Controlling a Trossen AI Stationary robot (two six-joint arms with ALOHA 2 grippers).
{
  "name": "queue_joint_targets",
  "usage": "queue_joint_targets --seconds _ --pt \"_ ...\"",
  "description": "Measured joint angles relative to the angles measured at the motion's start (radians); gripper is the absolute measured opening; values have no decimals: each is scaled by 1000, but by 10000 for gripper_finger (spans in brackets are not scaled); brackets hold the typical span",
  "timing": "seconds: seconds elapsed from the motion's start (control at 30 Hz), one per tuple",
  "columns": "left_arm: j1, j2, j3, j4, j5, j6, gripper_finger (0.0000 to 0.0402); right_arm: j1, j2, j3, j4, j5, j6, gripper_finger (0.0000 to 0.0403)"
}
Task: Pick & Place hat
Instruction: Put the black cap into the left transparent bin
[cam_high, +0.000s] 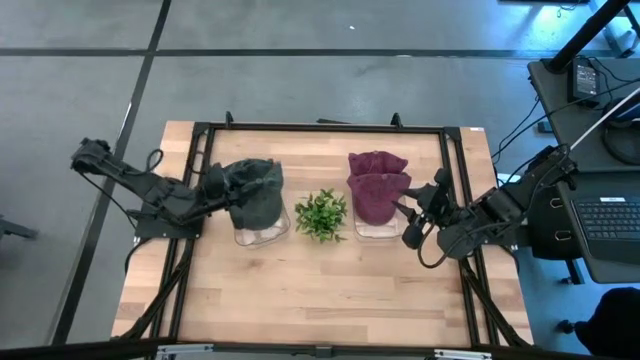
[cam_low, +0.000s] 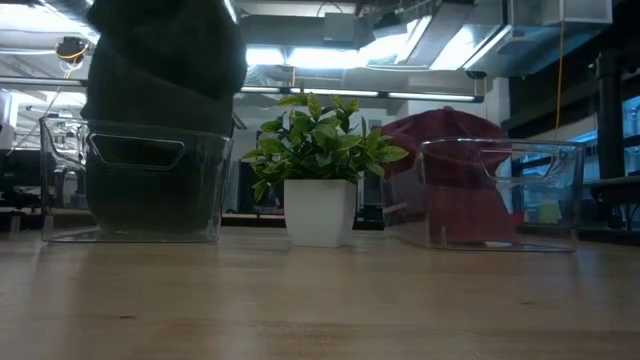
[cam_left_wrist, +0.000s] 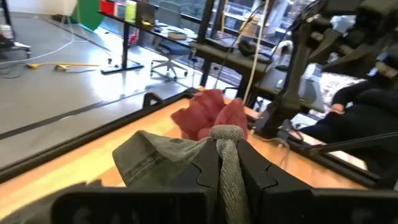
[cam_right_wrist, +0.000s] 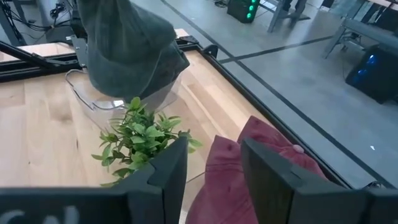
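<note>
Over the left clear bin (cam_high: 262, 236) hangs the grey hat (cam_high: 256, 192), gripped by the left gripper (cam_left_wrist: 227, 167), whose fingers (cam_left_wrist: 208, 171) are pinched tight on a fold of the hat's knitted edge, as the left wrist view shows. From the low camera the grey hat (cam_low: 160, 90) reaches down into the bin (cam_low: 135, 180), its upper part bulging above the rim. On the wooden table (cam_high: 320, 300) a small green plant (cam_high: 321, 214) in a white pot (cam_low: 320, 212) stands between this bin and a second clear bin (cam_high: 378, 228) on the right side. One maroon hat lies at the right bin, over its opening and reaching toward the table's far edge; the low view shows the maroon fabric (cam_low: 450, 170) partly inside the bin's walls (cam_low: 500, 195). The right gripper (cam_right_wrist: 211, 163) hovers just beside the right bin, on its outer side, with its fingers (cam_right_wrist: 169, 168) parted and nothing between them; past them the right wrist view shows the maroon hat (cam_right_wrist: 249, 168), the plant (cam_right_wrist: 138, 140) and the grey hat (cam_right_wrist: 130, 46) farther off. A black metal frame (cam_high: 320, 127) borders the tabletop.
</note>
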Motion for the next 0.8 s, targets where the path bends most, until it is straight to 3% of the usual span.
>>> queue_joint_targets --seconds 0.2,0.53,0.8 --pt "-33 -4 -97 80 -82 -5 17 0 0 0 15 0 0 149" --pt "-71 0 -203 60 -213 -65 17 0 0 0 36 -10 0 149" --pt "-68 1 -267 54 -225 -143 28 0 0 0 37 -35 -8 149"
